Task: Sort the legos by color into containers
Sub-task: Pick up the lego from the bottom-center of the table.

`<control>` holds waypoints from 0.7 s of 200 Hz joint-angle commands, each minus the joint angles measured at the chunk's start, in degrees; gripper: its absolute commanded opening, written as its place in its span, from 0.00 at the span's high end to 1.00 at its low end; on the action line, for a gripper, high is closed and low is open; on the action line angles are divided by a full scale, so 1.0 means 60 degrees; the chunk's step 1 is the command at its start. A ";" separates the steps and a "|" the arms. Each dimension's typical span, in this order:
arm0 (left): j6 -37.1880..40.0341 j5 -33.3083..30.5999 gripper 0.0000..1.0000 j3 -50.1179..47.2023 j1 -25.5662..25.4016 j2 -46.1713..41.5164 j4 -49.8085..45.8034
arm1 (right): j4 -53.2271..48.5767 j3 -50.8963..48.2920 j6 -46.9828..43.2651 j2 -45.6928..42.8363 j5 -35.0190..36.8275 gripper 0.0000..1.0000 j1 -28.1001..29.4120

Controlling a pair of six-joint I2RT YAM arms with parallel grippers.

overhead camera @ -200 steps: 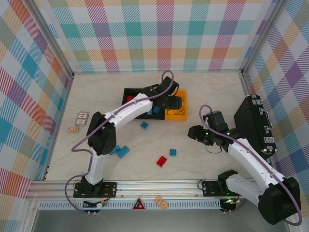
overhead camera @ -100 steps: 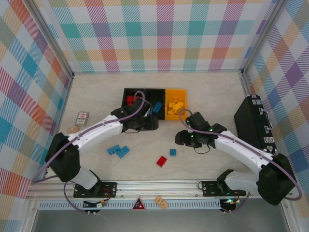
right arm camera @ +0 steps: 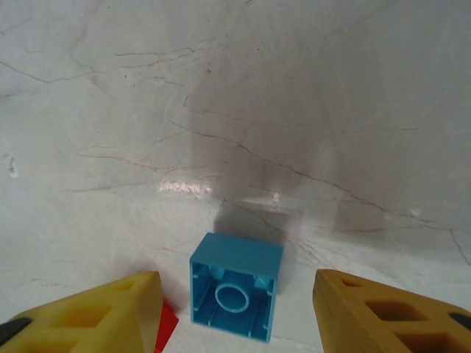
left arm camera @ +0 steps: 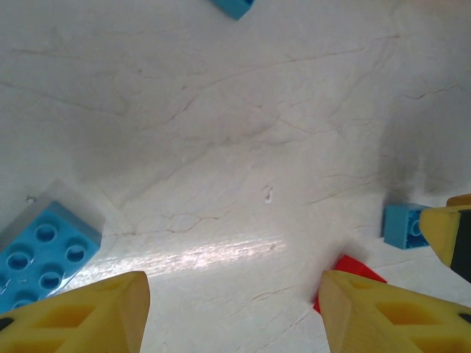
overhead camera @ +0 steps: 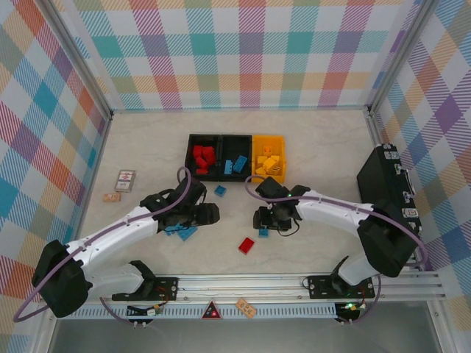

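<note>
Two claws are held low over the table, both released, nothing gripped. Right claw: a small blue brick lies upside down, hollow side up, on the table between the yellow fingers, with a gap on each side. A red brick corner is just beside it on the left.

The step in hand is judged to be picking this small blue brick. To do it well, the claw should be lowered straight and kept centred so both flat sides are met together, and the red brick should not be caught.

Left claw: bare table is between its fingers, and a wide blue brick is just beside the left one. Three bins sit further back, well apart from the small blue brick; blue pieces are seen in the middle one.
</note>
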 commanded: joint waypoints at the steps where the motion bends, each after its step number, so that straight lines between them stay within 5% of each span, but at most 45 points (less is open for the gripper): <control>1: -0.0255 -0.0038 0.38 -0.0215 0.0166 -0.0102 -0.0029 | -0.0073 0.0384 0.0162 0.0418 0.0147 0.44 0.0120; 74: -0.0350 0.0044 0.38 -0.0335 0.0172 0.0230 0.0232 | -0.0531 0.0874 -0.0100 0.0653 0.0388 0.68 0.0208; 140: -0.0512 -0.0111 0.39 -0.0334 0.0161 0.0175 0.0206 | -0.1175 0.1829 -0.0770 0.0230 0.0911 0.70 0.0180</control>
